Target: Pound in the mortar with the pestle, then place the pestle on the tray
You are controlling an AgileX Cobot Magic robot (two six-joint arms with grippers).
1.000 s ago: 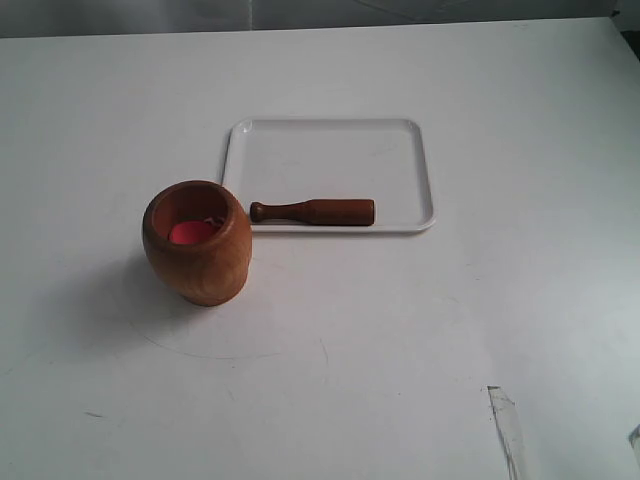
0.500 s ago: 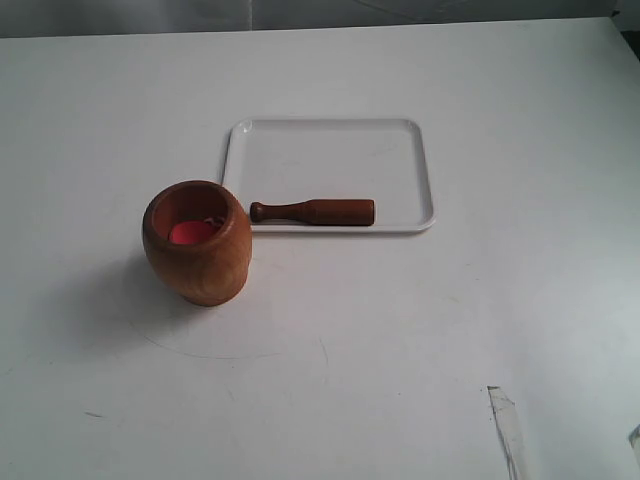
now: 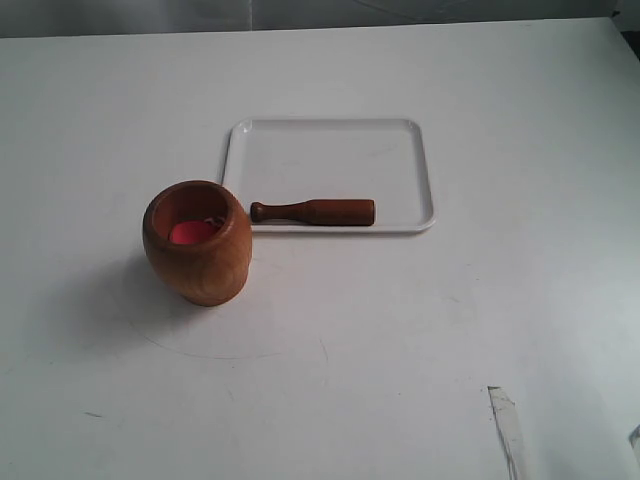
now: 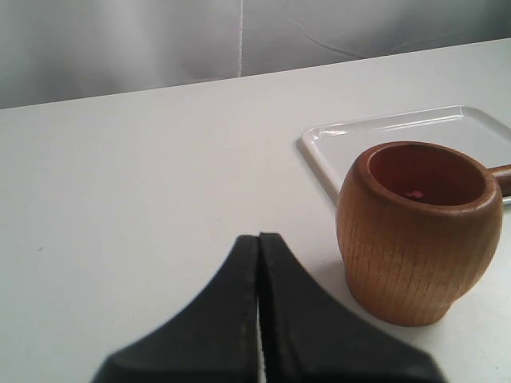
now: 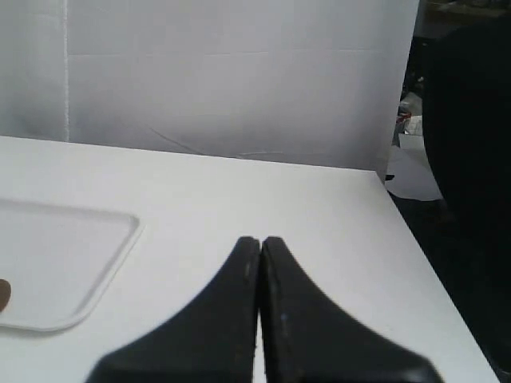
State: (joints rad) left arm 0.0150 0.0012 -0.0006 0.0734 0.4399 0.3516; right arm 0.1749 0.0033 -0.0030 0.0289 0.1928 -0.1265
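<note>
The light brown wooden mortar (image 3: 197,243) stands upright on the white table, with something red-pink (image 3: 192,232) inside. Just behind it lies the white tray (image 3: 330,160). The dark reddish-brown pestle (image 3: 312,211) lies flat along the tray's near edge, knob end toward the mortar. No gripper shows in the exterior view. In the left wrist view my left gripper (image 4: 259,237) is shut and empty, a short way from the mortar (image 4: 418,231), with the tray (image 4: 375,132) beyond. My right gripper (image 5: 260,240) is shut and empty over bare table, beside a corner of the tray (image 5: 56,263).
A strip of clear tape (image 3: 508,430) lies on the table near the front right. The table's right edge (image 5: 415,239) drops off to a dark area in the right wrist view. A grey backdrop (image 4: 120,40) runs along the far side.
</note>
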